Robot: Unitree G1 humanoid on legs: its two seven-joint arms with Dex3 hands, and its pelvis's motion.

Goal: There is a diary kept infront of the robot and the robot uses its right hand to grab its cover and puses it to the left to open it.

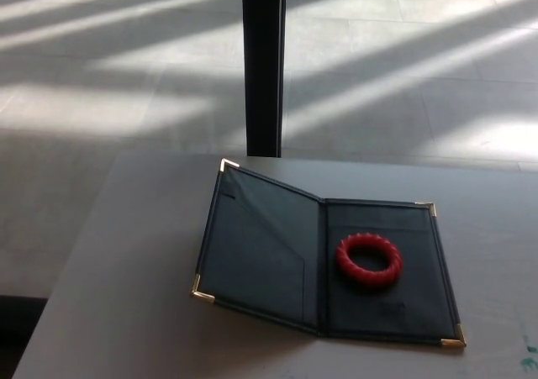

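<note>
Grey table point(126, 295) fills our lower view, and on it we see the dark diary point(269, 261) lying open, its left cover tilted up, its right half flat. Gold corners trim it. On the right half we find a red ring point(368, 260). Neither of our hands shows, so we cannot tell their state.

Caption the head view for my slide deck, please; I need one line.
Dark diary lying open on the grey table, a red ring resting on its right inner page; no robot hand in view.
</note>
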